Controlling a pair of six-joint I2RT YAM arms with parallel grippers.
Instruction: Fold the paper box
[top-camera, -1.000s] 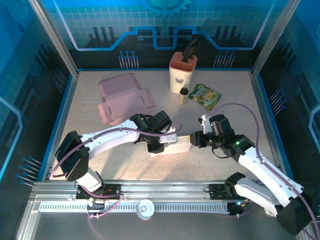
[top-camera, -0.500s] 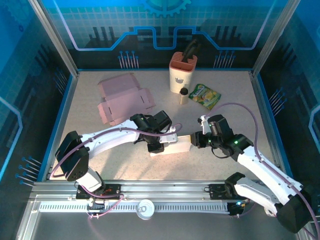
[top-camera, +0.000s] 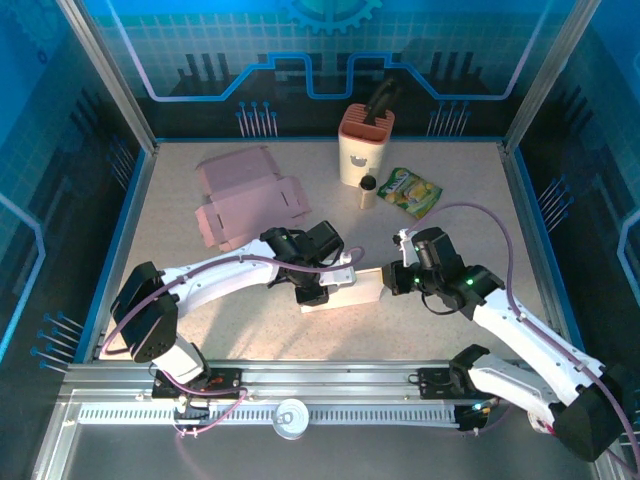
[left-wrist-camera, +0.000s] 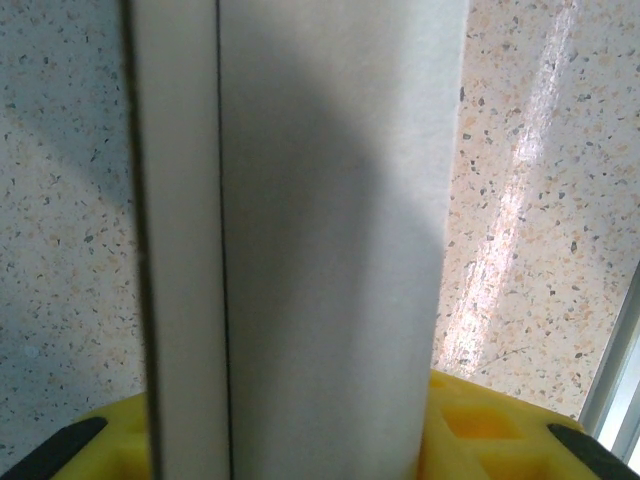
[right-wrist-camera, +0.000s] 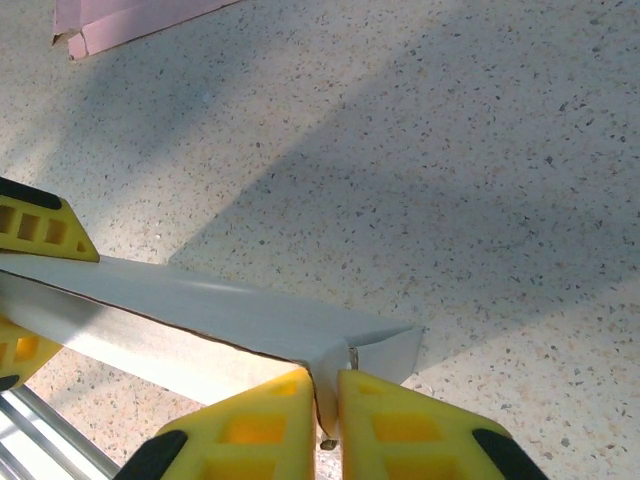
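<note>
Between the two pairs of jaws, the box (top-camera: 355, 290) spans the bench (top-camera: 470, 240) centre. Jaws of the left gripper (top-camera: 312, 292) clamp its left end; jaws of the right gripper (right-wrist-camera: 325, 390) pinch closed on its thin right edge.

White shells, black joints on left arm (top-camera: 215, 275), right arm (top-camera: 520, 325); purple cables (top-camera: 480, 209); yellow pads (right-wrist-camera: 430, 405), square cut-outs; green lamp (top-camera: 466, 282).

The white paper box (top-camera: 358, 292) is a long, partly folded sleeve, level, at centre.
</note>
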